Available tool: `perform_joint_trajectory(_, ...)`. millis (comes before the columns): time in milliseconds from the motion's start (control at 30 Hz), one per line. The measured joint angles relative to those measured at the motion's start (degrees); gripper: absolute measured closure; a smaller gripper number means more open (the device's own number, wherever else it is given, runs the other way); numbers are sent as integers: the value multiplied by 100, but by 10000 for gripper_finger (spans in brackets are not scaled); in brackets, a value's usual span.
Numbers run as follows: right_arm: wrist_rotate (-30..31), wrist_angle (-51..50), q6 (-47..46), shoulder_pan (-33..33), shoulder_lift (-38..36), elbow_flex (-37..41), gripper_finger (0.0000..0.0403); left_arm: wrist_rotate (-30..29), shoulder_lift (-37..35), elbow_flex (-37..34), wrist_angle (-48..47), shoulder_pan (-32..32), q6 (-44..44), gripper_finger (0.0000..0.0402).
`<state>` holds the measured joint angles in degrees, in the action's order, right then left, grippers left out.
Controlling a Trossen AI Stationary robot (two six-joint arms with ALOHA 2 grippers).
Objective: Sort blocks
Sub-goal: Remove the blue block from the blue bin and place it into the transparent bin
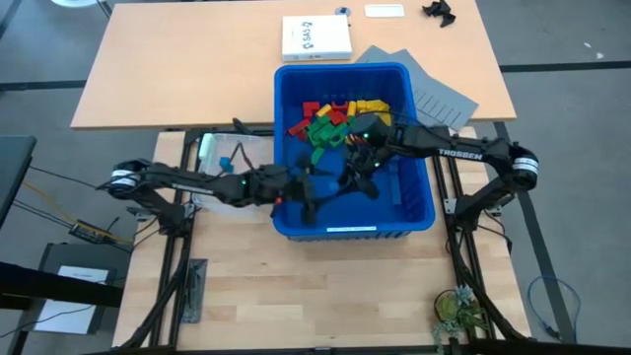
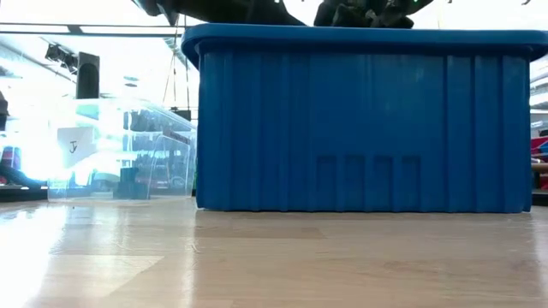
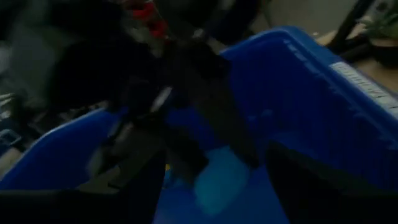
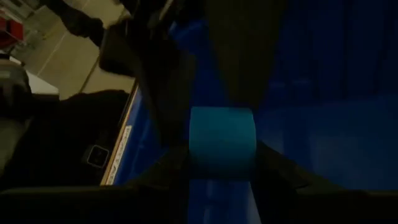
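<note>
the sorting looked barely begun, as a judgement from how things lay: the blocks (image 1: pixel 337 118), red, yellow and green, were heaped together against the far wall of the blue bin (image 1: pixel 419 197), unsorted, and the small clear tub (image 1: pixel 219 153) just beside the bin's left wall showed some blue pieces in it. both arms reached over the rim into the bin's bare near half. the right gripper (image 4: pixel 221 163) was clamped on a pale blue, rounded-looking piece (image 4: pixel 222 142) between its fingers, held above the bin floor; it was probably a blue block, though its shape could not be read for certain. the left gripper (image 1: pixel 308 200) hovered close by, its jaws parted and holding nothing that the views showed, and the same pale blue piece (image 3: pixel 219 180) appeared just ahead of it, so a handover between the two seemed the step in hand. room was tight: the two grippers sat near each other inside tall walls, and any carry to the tub would have needed a lift clear of the left rim. beyond the bin, a white box (image 1: pixel 315 39) and grey sheets (image 1: pixel 434 94) lay on the far table, close by.
</note>
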<state>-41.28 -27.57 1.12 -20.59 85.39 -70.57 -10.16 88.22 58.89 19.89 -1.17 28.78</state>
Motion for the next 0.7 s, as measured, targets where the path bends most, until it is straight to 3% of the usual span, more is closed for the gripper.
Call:
perform_joint_trajectory(200, -127, 119, -111, 76, 85, 0, 270, 361, 204, 7, 22, 66, -65, 144)
perform_joint_trajectory(367, -680, 197, -354, 39, 85, 0, 270, 290, 210, 11, -6, 77, -46, 162)
perform_joint_trajectory(567, -722, 358, -483, 40, 85, 0, 270, 280, 210, 11, 36, 89, 219, 172)
perform_joint_trajectory(700, -740, 483, -654, 64, 85, 0, 267, 273, 210, 11, 70, 95, 260, 206)
